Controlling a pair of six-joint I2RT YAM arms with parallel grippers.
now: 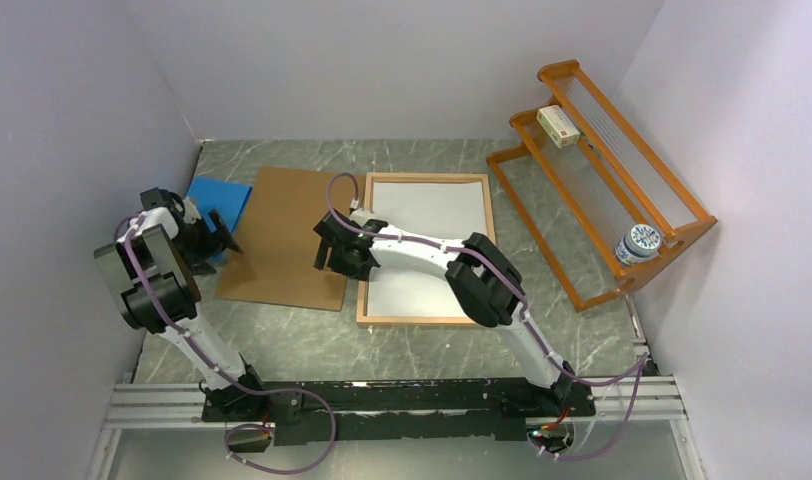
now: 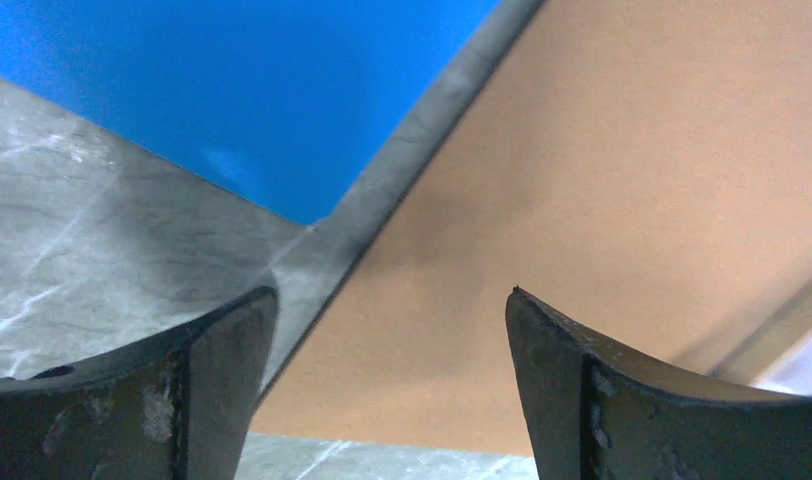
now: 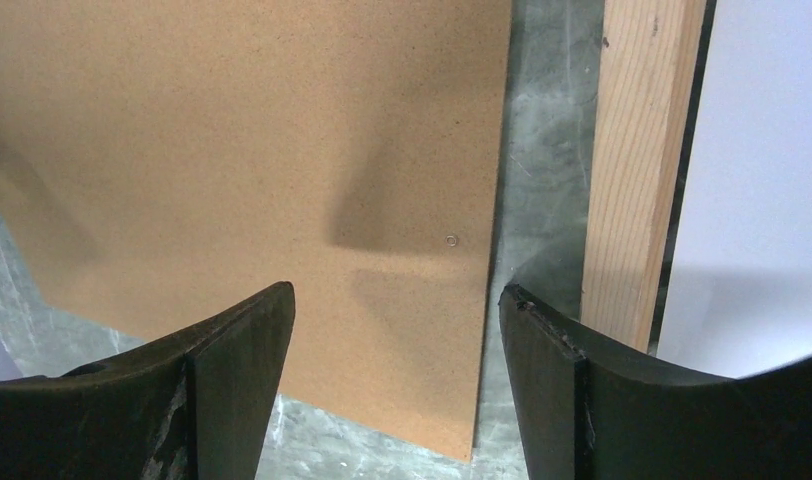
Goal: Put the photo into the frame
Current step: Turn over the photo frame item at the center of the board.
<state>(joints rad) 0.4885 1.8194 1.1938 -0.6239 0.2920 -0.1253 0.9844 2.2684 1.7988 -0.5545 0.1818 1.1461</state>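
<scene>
The frame (image 1: 422, 320), with its light wooden border, lies flat on the table right of centre. A white sheet, the photo (image 1: 427, 240) with its plain back up, fills its opening. In the right wrist view the frame's left bar (image 3: 637, 150) and the white photo (image 3: 772, 150) lie at the right. My right gripper (image 1: 332, 250) (image 3: 397, 295) hangs open over the right edge of the brown board (image 1: 287, 240) (image 3: 232, 150), just left of the frame. My left gripper (image 1: 217, 240) (image 2: 392, 300) is open and empty above the board's left edge (image 2: 582, 150).
A blue sheet (image 1: 217, 200) (image 2: 232, 80) lies at the far left, just beside the brown board. An orange slatted rack (image 1: 602, 170) stands at the back right with a small box (image 1: 559, 127) and a patterned cup (image 1: 639, 243) on it. Walls close in both sides.
</scene>
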